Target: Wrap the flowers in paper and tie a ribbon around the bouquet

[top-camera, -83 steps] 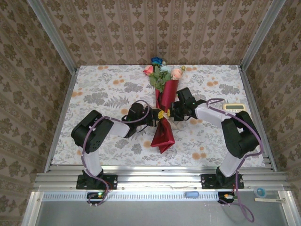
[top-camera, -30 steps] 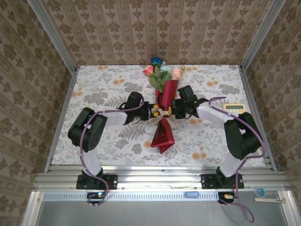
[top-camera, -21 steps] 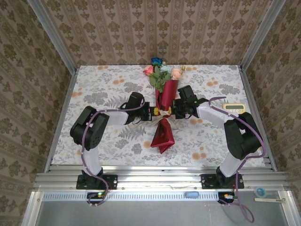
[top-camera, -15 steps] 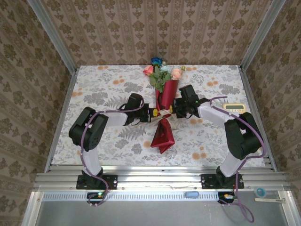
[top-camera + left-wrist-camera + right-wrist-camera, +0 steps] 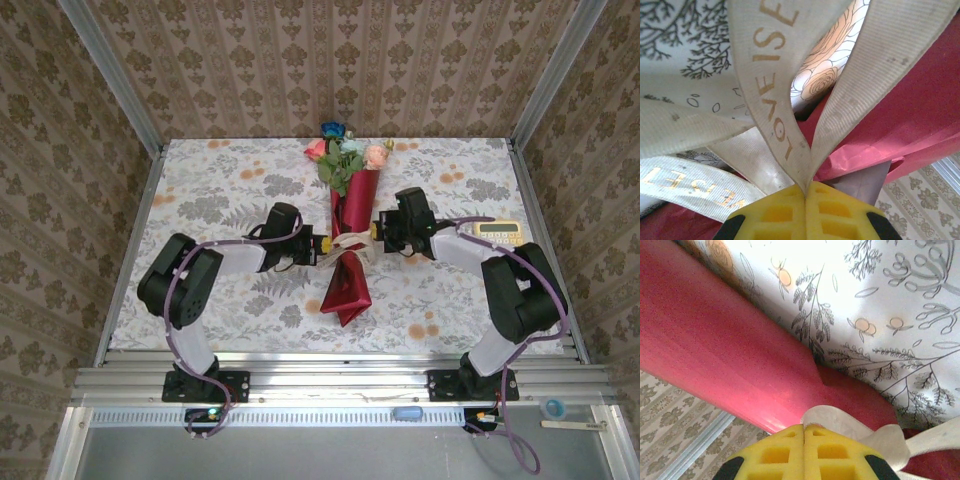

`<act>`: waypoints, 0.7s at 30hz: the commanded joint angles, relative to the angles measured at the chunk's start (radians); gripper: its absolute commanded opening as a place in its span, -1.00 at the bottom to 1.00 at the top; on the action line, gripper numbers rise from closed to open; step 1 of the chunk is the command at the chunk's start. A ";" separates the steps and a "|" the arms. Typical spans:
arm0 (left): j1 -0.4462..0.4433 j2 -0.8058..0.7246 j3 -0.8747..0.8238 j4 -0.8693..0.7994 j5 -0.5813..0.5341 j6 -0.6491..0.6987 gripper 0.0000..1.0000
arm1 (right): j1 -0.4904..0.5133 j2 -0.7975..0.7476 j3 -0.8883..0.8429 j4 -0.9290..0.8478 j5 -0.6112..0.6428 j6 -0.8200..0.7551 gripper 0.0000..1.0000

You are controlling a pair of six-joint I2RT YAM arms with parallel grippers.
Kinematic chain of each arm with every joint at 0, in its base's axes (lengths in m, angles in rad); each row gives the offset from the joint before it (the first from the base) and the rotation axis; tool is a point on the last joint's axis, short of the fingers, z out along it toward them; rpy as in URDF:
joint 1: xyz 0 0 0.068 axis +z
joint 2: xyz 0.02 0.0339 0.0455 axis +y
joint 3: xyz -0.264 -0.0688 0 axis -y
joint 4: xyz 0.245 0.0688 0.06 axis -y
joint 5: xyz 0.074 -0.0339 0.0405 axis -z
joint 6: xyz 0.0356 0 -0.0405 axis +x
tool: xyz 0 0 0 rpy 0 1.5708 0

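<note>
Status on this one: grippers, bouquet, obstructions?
Left gripper shut on ribbon. Right gripper shut on ribbon. Bouquet wrapped, flat between them. Small device beside right arm, not obstructing.

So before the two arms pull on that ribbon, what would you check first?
1. left gripper shut on the ribbon: ok, a fold is pinched between its yellow fingertips.
2. right gripper shut on the ribbon: ok, a pale end comes out right at its tips.
3. Ribbon lies across the middle of the paper cone: ok, seen from the top camera.
4. flower heads poke out of the cone's far end: ok.
5. Paper wrapped closed around the stems: ok at the waist; the near end flares.
6. Ribbon tied tightly: cannot tell, the crossing is too small to read.
</note>
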 commanded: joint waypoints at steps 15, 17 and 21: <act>0.021 -0.043 0.025 -0.100 0.024 0.072 -1.00 | -0.154 -0.077 -0.238 0.266 0.070 0.039 -1.00; 0.021 -0.044 0.028 -0.110 0.023 0.078 -1.00 | -0.172 -0.077 -0.260 0.279 0.072 0.042 -1.00; 0.021 -0.047 0.034 -0.122 0.018 0.087 -1.00 | -0.209 -0.071 -0.285 0.301 0.072 0.036 -1.00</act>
